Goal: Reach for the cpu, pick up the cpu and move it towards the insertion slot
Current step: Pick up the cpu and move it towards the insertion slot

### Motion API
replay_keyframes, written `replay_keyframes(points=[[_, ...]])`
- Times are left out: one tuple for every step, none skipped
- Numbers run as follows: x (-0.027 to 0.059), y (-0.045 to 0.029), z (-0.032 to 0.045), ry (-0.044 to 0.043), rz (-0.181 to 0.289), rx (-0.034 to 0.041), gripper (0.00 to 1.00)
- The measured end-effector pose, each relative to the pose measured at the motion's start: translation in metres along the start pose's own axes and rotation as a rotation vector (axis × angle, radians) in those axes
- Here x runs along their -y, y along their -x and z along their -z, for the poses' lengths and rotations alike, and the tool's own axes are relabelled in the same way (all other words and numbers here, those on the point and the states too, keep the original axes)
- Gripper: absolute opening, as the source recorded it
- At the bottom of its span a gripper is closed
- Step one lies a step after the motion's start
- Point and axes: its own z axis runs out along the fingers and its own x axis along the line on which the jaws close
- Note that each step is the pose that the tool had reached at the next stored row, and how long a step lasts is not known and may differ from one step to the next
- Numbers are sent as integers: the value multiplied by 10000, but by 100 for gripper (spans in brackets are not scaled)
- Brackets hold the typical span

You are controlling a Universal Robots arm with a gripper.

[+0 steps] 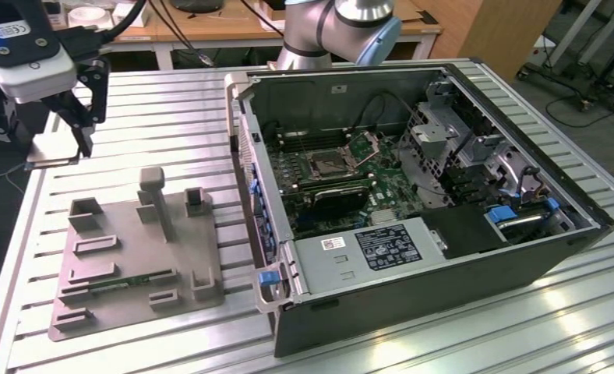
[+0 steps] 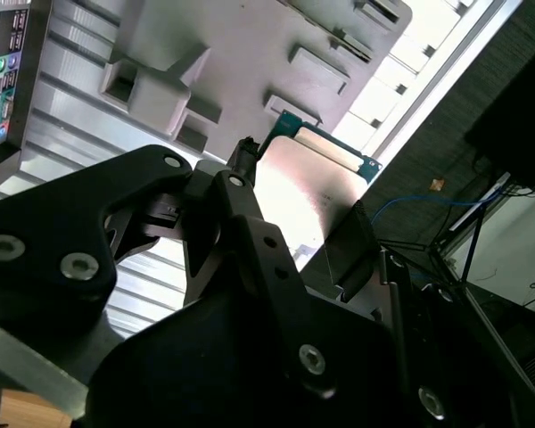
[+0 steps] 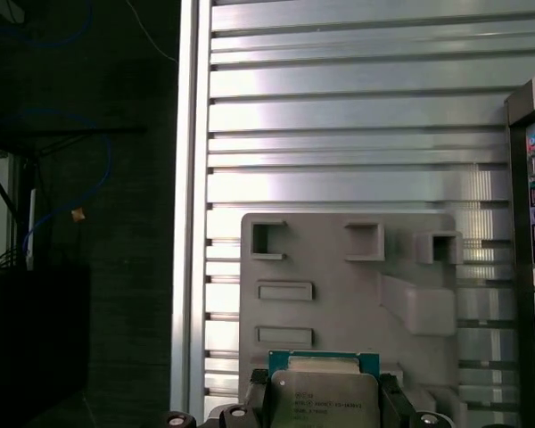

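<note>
My gripper hangs above the table's far corner on the exterior view's left, shut on the cpu. The chip is held flat and clear of the table. In both wrist views the cpu shows a silvery-grey top and a green rim, clamped between the black fingers. The insertion slot, a square metal-framed socket, lies on the green board inside the open computer case, well to the exterior view's right of the gripper. Its hinged bracket stands raised.
A grey moulded fixture with pockets and an upright post lies on the slatted metal table below the gripper. A green memory strip sits in it. The case's side wall stands between fixture and socket.
</note>
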Motion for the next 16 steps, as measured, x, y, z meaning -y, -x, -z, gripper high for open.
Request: replay_keyframes(points=[[0, 5, 0, 0, 0, 0, 55], [0, 9, 0, 0, 0, 0, 55], [0, 14, 0, 0, 1, 0, 55], [0, 19, 0, 0, 0, 0, 55], [0, 24, 1, 0, 0, 0, 55], [0, 28, 0, 0, 0, 0, 55], [0, 33, 1, 0, 0, 0, 55], [0, 39, 1, 0, 0, 0, 55], [0, 43, 1, 0, 0, 0, 55], [0, 48, 1, 0, 0, 0, 55], [0, 54, 1, 0, 1, 1, 55], [0, 59, 1, 0, 0, 0, 55], [0, 64, 2, 0, 0, 0, 55], [0, 69, 1, 0, 0, 1, 55], [0, 75, 2, 0, 0, 0, 55], [0, 80, 2, 0, 0, 0, 55]])
